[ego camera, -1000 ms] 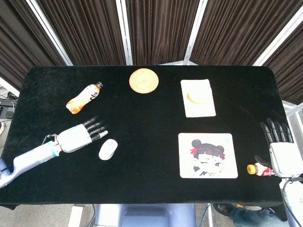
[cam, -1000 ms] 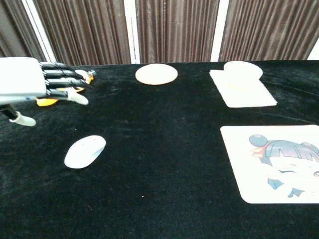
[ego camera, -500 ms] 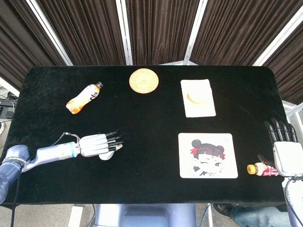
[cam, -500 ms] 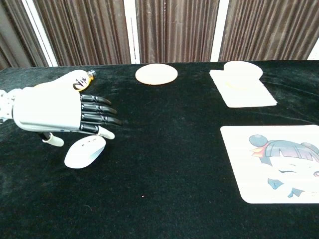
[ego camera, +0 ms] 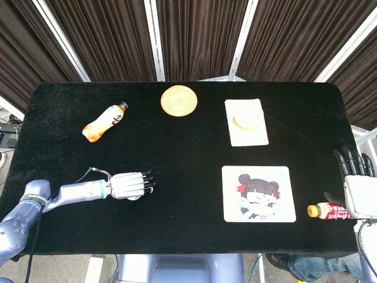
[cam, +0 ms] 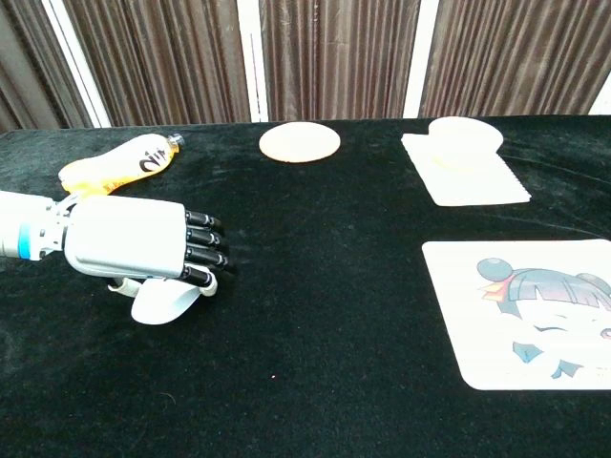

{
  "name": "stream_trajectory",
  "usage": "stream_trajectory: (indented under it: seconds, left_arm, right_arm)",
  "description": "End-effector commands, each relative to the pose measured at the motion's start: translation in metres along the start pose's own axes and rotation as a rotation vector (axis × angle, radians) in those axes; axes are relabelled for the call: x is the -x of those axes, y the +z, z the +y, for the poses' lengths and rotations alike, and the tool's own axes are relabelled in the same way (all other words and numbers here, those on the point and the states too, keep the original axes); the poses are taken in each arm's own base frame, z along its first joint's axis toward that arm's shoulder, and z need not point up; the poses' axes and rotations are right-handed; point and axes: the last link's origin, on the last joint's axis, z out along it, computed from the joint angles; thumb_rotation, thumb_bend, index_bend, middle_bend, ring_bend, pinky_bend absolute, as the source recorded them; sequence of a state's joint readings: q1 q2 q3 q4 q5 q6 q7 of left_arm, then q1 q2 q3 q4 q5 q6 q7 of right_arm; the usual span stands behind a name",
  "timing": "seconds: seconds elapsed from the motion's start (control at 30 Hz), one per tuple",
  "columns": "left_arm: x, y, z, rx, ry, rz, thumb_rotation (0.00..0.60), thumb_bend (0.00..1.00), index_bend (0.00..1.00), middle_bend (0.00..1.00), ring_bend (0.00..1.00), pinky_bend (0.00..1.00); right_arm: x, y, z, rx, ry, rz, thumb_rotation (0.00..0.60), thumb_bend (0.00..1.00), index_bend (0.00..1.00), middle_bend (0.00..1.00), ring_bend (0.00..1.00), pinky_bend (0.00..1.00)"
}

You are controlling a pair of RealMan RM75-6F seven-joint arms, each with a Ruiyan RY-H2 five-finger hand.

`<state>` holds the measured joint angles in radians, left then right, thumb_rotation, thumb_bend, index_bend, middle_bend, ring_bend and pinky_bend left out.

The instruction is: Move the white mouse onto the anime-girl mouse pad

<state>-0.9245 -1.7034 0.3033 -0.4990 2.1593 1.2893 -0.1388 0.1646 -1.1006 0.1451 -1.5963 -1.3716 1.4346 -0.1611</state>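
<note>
The white mouse (ego camera: 133, 197) (cam: 160, 306) lies at the front left of the black table, mostly covered by my left hand (ego camera: 126, 186) (cam: 129, 239). That hand rests palm-down on it, with its dark fingers curled over the mouse's front and the thumb at its left side. Only the mouse's near edge shows. The anime-girl mouse pad (ego camera: 258, 193) (cam: 535, 315) lies flat at the front right, well apart from the mouse, with nothing on it. My right hand (ego camera: 356, 188) is at the table's right edge, fingers straight and apart, holding nothing.
An orange drink bottle (ego camera: 105, 122) (cam: 119, 162) lies on its side behind the left hand. A round woven coaster (ego camera: 178, 100) (cam: 299, 142) and a white mat with a pale dish (ego camera: 246, 121) (cam: 465, 167) sit at the back. A small bottle (ego camera: 327, 210) lies by the right hand.
My left hand has come down from behind the mouse onto it, and its fingers have curled in. The right hand has drawn back a little toward the table's edge.
</note>
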Motion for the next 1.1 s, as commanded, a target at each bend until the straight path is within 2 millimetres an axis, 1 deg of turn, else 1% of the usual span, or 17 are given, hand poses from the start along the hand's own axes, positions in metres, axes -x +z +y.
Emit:
stream_trajectory:
  seconds: [0.03, 0.13, 0.37, 0.5, 0.57, 0.63, 0.73, 0.83, 0.87, 0.9, 1.1]
  left_arm:
    - [-0.003, 0.004, 0.000, -0.011, -0.018, 0.021, 0.600, 0.00, 0.56, 0.37, 0.37, 0.34]
    - [-0.010, 0.009, -0.004, -0.034, -0.041, 0.061, 0.600, 0.00, 0.60, 0.39, 0.39, 0.36]
    - [-0.026, 0.023, -0.019, -0.086, -0.075, 0.105, 0.600, 0.00, 0.61, 0.39, 0.39, 0.38]
    - [-0.034, 0.038, -0.027, -0.120, -0.112, 0.106, 0.600, 0.00, 0.62, 0.39, 0.39, 0.38]
    - [-0.041, 0.050, -0.030, -0.140, -0.138, 0.110, 0.600, 0.00, 0.62, 0.39, 0.39, 0.38]
    - [-0.055, 0.078, -0.037, -0.162, -0.154, 0.111, 0.600, 0.00, 0.61, 0.39, 0.39, 0.38]
    - [-0.062, 0.098, -0.038, -0.173, -0.172, 0.081, 0.600, 0.00, 0.61, 0.39, 0.39, 0.38]
    - [-0.069, 0.112, -0.037, -0.175, -0.180, 0.068, 0.600, 0.00, 0.61, 0.39, 0.39, 0.38]
    - [-0.076, 0.124, -0.036, -0.163, -0.174, 0.068, 0.600, 0.00, 0.61, 0.39, 0.39, 0.38]
    - [-0.079, 0.131, -0.036, -0.159, -0.169, 0.058, 0.600, 0.00, 0.61, 0.39, 0.39, 0.38]
    - [-0.086, 0.149, -0.032, -0.134, -0.152, 0.043, 0.600, 0.00, 0.61, 0.38, 0.39, 0.38]
  right_arm:
    - [0.000, 0.000, 0.001, 0.001, 0.000, 0.000, 0.600, 0.00, 0.05, 0.00, 0.00, 0.00]
    - [0.000, 0.000, 0.000, -0.001, 0.000, -0.001, 0.600, 0.00, 0.05, 0.00, 0.00, 0.00]
    - [0.002, 0.000, -0.001, 0.000, 0.001, -0.008, 0.600, 0.00, 0.05, 0.00, 0.00, 0.00]
    - [0.002, 0.001, 0.000, 0.002, 0.002, -0.013, 0.600, 0.00, 0.05, 0.00, 0.00, 0.00]
    - [0.003, 0.002, 0.000, 0.003, 0.003, -0.015, 0.600, 0.00, 0.05, 0.00, 0.00, 0.00]
    - [0.005, 0.004, 0.001, 0.013, 0.005, -0.024, 0.600, 0.00, 0.05, 0.00, 0.00, 0.00]
    - [0.006, 0.006, 0.002, 0.024, 0.009, -0.030, 0.600, 0.00, 0.05, 0.00, 0.00, 0.00]
    - [0.007, 0.007, 0.004, 0.034, 0.016, -0.034, 0.600, 0.00, 0.05, 0.00, 0.00, 0.00]
    - [0.007, 0.008, 0.006, 0.044, 0.019, -0.036, 0.600, 0.00, 0.05, 0.00, 0.00, 0.00]
    - [0.007, 0.009, 0.007, 0.047, 0.020, -0.038, 0.600, 0.00, 0.05, 0.00, 0.00, 0.00]
    - [0.008, 0.011, 0.012, 0.067, 0.023, -0.041, 0.600, 0.00, 0.05, 0.00, 0.00, 0.00]
